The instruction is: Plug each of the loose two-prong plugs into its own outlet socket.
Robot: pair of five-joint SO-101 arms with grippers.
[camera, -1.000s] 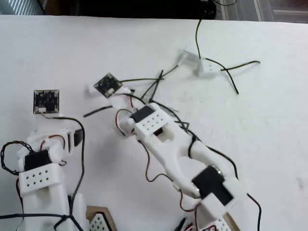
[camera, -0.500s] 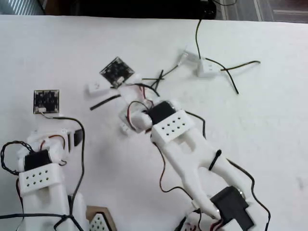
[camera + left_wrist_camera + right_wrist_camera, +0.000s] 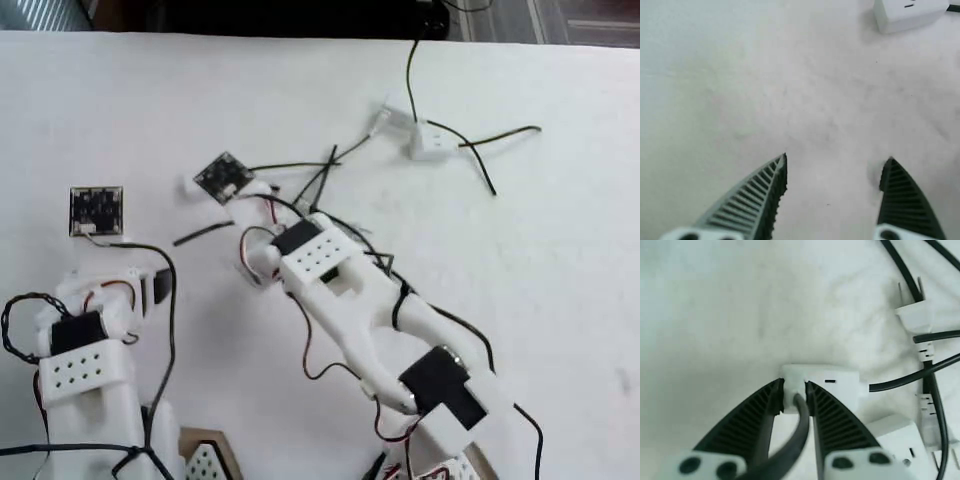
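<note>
Alignment is what the coming move is turning on: the white outlet block is lying straight ahead of the jaws of the right arm and touching their tips. Its long axis is running crosswise to the line of the jaws, so they are meeting it at one end. Those jaws are clenching almost fully on what I take for the two-prong plug, a small white body pinched at their tips, with its black cord running back between them toward the wrist. Whether its prongs are sitting in a socket is hidden. Another loose plug is lying well off to the side of the block, prongs pointing away from the wrist, and a second outlet block is sitting just beside the clenched jaws. From above, the right arm is stretching into the tangle of cords near the middle of the table, making it much the nearer arm to this work. The left arm is sitting well apart at the table's edge, its jaws gaping wide and holding nothing. They are hovering over the table, with a further outlet block lying ahead of them and off to one side.
</note>
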